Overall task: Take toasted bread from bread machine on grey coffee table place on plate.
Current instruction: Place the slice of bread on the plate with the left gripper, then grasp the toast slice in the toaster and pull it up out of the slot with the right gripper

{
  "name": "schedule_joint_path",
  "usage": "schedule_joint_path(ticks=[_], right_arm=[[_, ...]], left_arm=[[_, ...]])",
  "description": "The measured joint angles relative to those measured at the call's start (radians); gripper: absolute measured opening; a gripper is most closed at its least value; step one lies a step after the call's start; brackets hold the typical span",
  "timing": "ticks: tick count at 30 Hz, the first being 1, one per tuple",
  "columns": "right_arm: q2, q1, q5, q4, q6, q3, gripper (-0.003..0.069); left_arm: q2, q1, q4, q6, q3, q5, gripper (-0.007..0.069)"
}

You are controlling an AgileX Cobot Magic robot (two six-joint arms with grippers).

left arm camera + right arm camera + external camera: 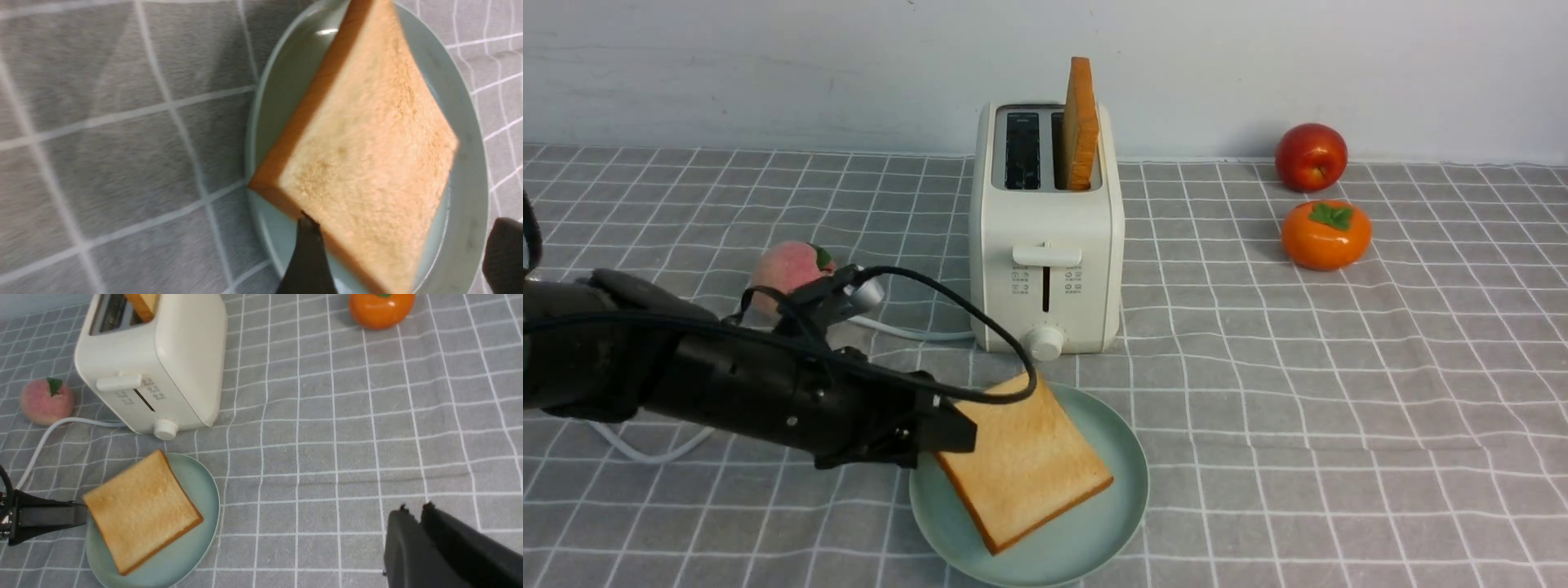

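One slice of toasted bread [1025,461] lay on the plate [1123,506] at the lower centre of the front view. Two of its corners overhung the rim, one toward the bread machine [1045,245] and one toward the left arm [735,384]. That arm's jaws stood spread wide around the slice's near edge. In the left wrist view one fingertip [307,228] touched the crust, so the slice looked released rather than held. The right arm's jaws, at the lower right of its own wrist view, were pressed together on nothing.

The second slice [1081,122] stood upright in the right-hand slot, so the task looked about half done.

The main risk was the retreat. A fingertip against the crust could drag the overhanging slice off the plate onto the table [1339,367]. The arm's looping black cable [980,327] passed close to the bread machine's knob and might snag there. Little bare plate was left for the second slice.
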State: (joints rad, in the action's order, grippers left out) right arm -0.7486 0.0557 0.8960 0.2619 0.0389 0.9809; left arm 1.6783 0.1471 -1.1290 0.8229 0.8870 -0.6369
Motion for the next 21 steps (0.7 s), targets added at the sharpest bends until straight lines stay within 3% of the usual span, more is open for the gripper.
schedule_joint_path(ticks=[3, 5, 7, 9, 10, 11, 13, 21], right_arm=[[-0.029, 0.0, 0.051, 0.0, -0.011, 0.077, 0.0054], [-0.098, 0.0, 0.123, 0.008, -0.02, 0.176, 0.0054], [-0.146, 0.0, 0.153, 0.025, -0.032, 0.214, 0.0054], [-0.218, 0.004, 0.175, 0.076, -0.066, 0.263, 0.0054], [-0.233, 0.008, 0.177, 0.086, -0.074, 0.271, 0.0054], [-0.282, 0.025, 0.18, 0.114, -0.094, 0.294, 0.0054], [-0.381, 0.082, 0.172, 0.132, -0.112, 0.335, 0.0054], [-0.702, 0.281, 0.034, 0.018, -0.063, 0.534, 0.0104]], left_arm=[[-0.063, -0.013, 0.148, -0.126, 0.0, 0.019, 0.0496], [-0.129, -0.02, 0.32, -0.296, 0.0, 0.022, 0.0432], [-0.169, -0.021, 0.419, -0.394, 0.0, 0.016, 0.0365], [-0.231, -0.022, 0.53, -0.502, 0.0, -0.007, 0.0226], [-0.237, -0.022, 0.539, -0.52, 0.0, -0.013, 0.0211], [-0.281, -0.022, 0.595, -0.563, 0.0, -0.03, 0.0097], [-0.351, -0.022, 0.653, -0.602, -0.004, -0.062, -0.0007], [-0.669, -0.022, 0.676, -0.657, -0.111, -0.087, -0.0014]])
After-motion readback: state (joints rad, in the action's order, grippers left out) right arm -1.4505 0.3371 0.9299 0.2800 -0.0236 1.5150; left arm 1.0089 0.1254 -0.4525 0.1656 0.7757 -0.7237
